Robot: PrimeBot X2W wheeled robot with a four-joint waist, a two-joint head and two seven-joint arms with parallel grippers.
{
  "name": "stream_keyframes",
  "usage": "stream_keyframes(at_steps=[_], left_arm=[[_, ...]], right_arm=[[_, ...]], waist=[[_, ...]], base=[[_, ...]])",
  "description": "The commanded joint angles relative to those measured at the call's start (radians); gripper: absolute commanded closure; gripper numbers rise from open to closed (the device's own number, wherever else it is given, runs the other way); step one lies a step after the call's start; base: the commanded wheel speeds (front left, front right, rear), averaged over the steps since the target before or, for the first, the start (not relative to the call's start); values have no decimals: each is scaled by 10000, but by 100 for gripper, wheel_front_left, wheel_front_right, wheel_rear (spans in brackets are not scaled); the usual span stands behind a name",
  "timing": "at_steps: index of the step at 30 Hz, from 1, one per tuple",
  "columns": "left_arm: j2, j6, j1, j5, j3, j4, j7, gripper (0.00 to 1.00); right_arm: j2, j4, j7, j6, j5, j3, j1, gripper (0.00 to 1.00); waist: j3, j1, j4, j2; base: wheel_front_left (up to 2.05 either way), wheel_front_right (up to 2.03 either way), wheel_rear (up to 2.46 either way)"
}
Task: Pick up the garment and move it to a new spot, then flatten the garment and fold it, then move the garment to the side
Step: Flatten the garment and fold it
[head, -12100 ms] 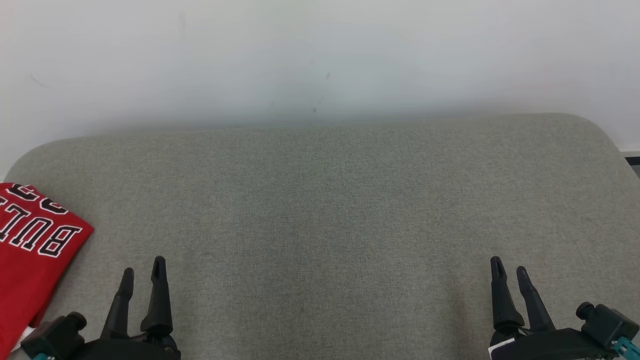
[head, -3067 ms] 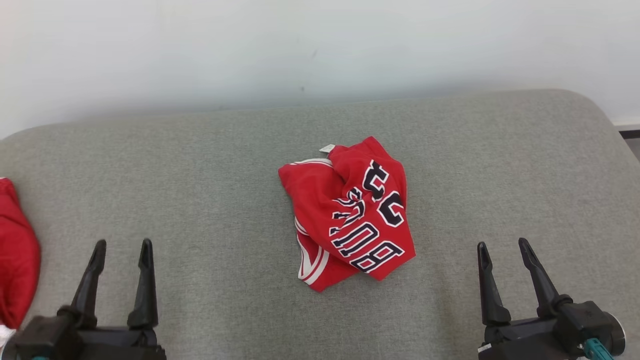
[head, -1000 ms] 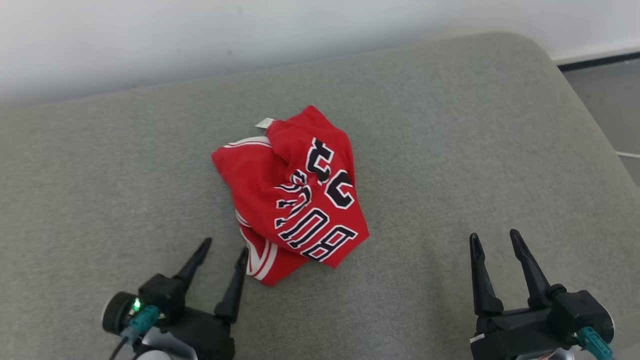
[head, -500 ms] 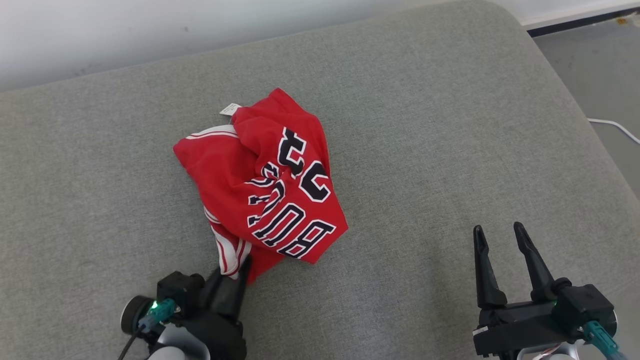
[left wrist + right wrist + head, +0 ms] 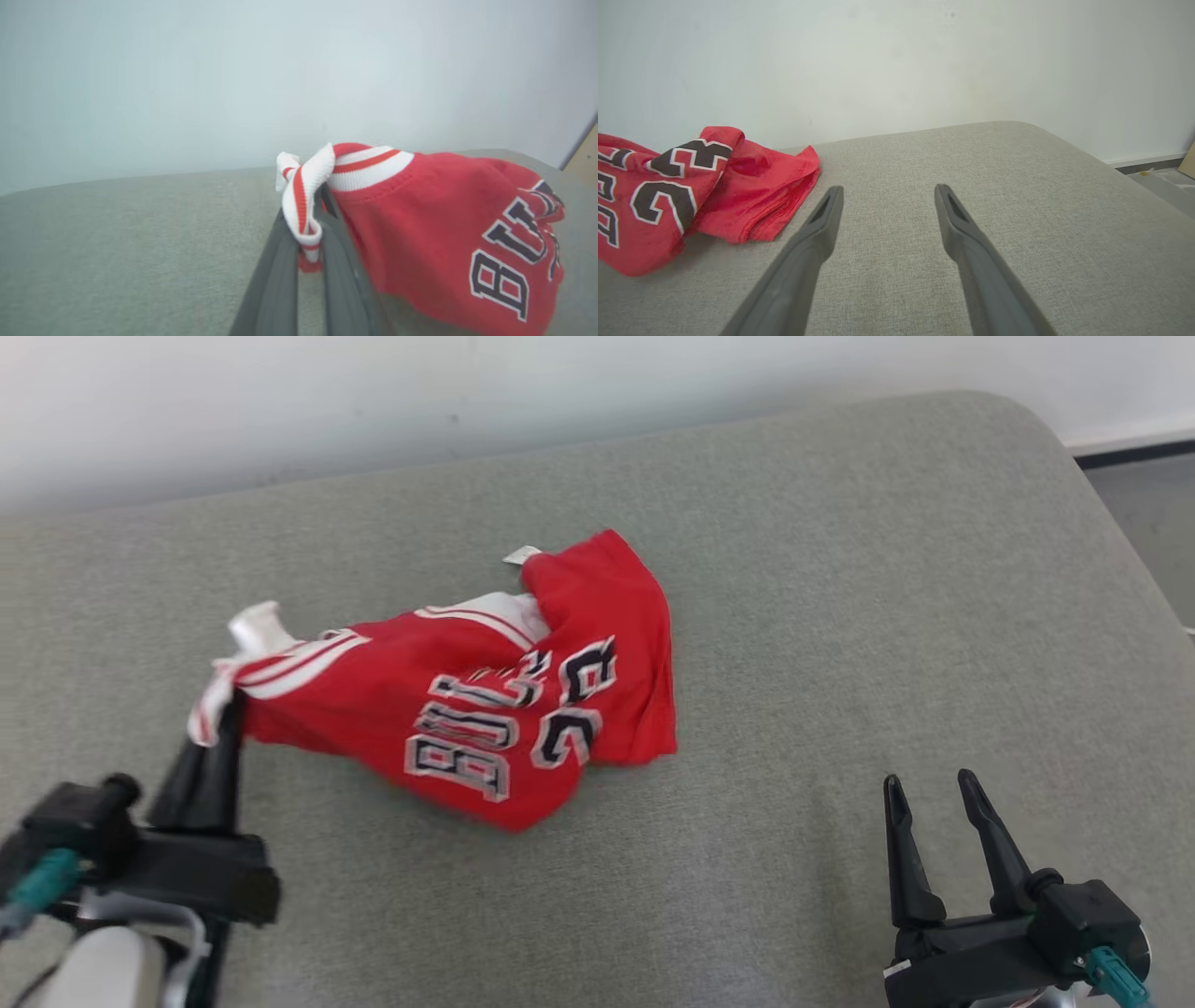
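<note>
Garment [image 5: 523,709] pinched by its striped hem, draped along the grey cushion [image 5: 840,616].
The left gripper [image 5: 222,728] is clamped tight on the white-and-red trim at its left end; the right gripper [image 5: 928,786] stands wide apart, empty, well right of it. Lettering is blurred and partly folded under.

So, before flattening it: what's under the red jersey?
Grey cushion lies beneath the red jersey; the left gripper pinches its striped trim. What the folds cover cannot be seen.

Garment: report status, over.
Left claw shut on striped trim of garment. Right claw open, empty. Garment bunched on grey cushion, not flattened. Nothing in the way.
</note>
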Motion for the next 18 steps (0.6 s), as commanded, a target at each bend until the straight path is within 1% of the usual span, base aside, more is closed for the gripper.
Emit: stream_keyframes(at_steps=[1, 6, 11, 14, 16, 18], left_arm=[[195, 35, -72, 174, 199, -215, -6, 100], [1030, 138, -304, 294, 821, -878, 21, 100], [1779, 204, -788, 405, 1137, -1766, 447, 100], [1864, 190, -1004, 456, 968, -2463, 866, 100], [1751, 160, -1083, 394, 694, -2889, 1186, 100], [1522, 159, -1061, 375, 257, -3239, 1473, 100]], right_arm=[[-2, 30, -6, -22, -2, -33, 97, 0], [-2, 152, -4, -22, 21, -70, 226, 0], [-2, 226, -4, -22, 89, -24, 302, 0], [-2, 248, -4, -22, 137, -1, 353, 0], [-1, 270, -4, -22, 185, 13, 329, 0], [1, 284, -6, -22, 218, 59, 268, 0]], waist=[[-328, -1, 347, -1], [-579, -1, 527, -1], [-750, -1, 519, -1], [-797, -1, 441, -1], [-775, -1, 366, -1], [-737, -1, 266, -1]], base=[[0, 0, 0], [0, 0, 0], [0, 0, 0], [0, 0, 0], [0, 0, 0], [0, 0, 0]])
